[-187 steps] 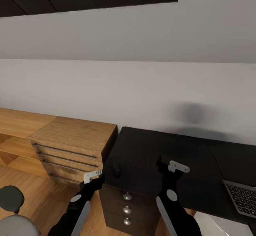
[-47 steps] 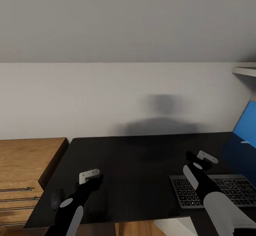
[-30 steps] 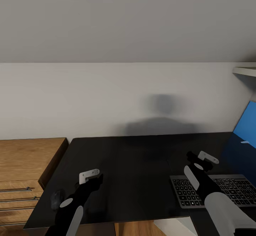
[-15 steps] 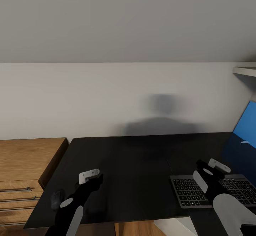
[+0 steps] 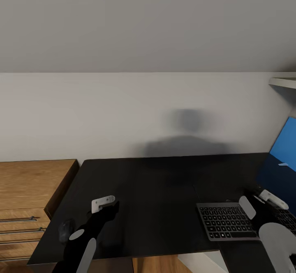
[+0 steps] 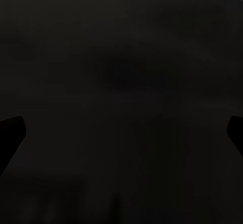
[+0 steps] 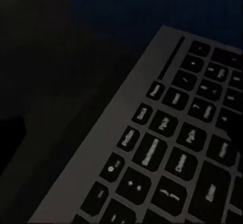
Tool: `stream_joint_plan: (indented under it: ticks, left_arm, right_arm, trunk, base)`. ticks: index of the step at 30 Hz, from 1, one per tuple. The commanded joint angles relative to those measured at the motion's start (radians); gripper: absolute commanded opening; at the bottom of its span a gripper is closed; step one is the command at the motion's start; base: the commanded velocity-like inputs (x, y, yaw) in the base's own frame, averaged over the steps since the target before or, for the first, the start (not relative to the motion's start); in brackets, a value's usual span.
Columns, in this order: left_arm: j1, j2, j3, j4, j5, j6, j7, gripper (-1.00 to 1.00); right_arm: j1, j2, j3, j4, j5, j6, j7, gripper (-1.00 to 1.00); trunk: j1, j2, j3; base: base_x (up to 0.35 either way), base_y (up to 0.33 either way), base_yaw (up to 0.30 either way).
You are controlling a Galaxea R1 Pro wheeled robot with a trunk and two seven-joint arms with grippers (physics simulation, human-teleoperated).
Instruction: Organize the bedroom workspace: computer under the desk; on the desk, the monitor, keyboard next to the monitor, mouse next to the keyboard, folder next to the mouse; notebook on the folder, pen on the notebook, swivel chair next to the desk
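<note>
A plain white wall backs the black L-shaped desk (image 5: 156,191), with a light wooden drawer unit (image 5: 28,195) at its left end. The slim black keyboard with pale-lettered keys (image 5: 228,220) lies near the front edge. Over the last second the right gripper (image 5: 269,201) has slid rightward across it, probably to grip its far end; its fingers seem spread. The left gripper (image 5: 107,205), parted and empty, hangs beside the small dark oval mouse (image 5: 64,230).
</note>
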Motion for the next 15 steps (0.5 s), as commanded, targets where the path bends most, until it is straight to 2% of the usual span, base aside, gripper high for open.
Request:
stream_joint_plan:
  ticks: [1,5,7,13,14,15]
  left_arm:
    - [-0.001,0.0,-0.002,-0.001,0.011,0.004,0.009,1.0]
    - [-0.001,0.001,-0.002,-0.001,0.011,0.004,0.009,1.0]
    - [0.0,0.001,-0.002,-0.002,0.012,0.004,0.009,1.0]
    - [-0.001,0.001,0.0,-0.005,0.014,0.005,0.009,1.0]
    - [-0.001,0.001,0.0,-0.007,0.014,0.004,0.009,1.0]
    - [-0.001,0.001,0.0,-0.008,0.015,0.004,0.009,1.0]
  right_arm:
    - [0.0,-0.003,-0.01,-0.002,-0.008,0.012,-0.003,1.0]
    - [-0.001,-0.016,-0.051,-0.002,-0.012,0.045,-0.002,1.0]
    - [-0.002,-0.024,-0.074,-0.001,-0.027,0.055,-0.003,1.0]
    - [-0.002,-0.035,-0.099,-0.002,-0.12,0.067,-0.003,1.0]
    - [-0.002,-0.036,-0.101,-0.003,-0.155,0.068,-0.003,1.0]
    - [-0.002,-0.037,-0.102,-0.003,-0.17,0.068,-0.003,1.0]
  trunk:
    - [0.0,-0.001,-0.001]
    - [0.0,-0.001,-0.001]
    - [0.0,-0.001,-0.001]
    - [0.0,-0.001,-0.001]
    - [0.0,-0.001,-0.001]
    - [0.0,-0.001,-0.001]
  base:
    - [0.0,0.0,0.0]
    - [0.0,0.0,0.0]
    - [0.0,0.0,0.0]
    - [0.0,0.0,0.0]
    - [0.0,0.0,0.0]
    - [0.0,0.0,0.0]
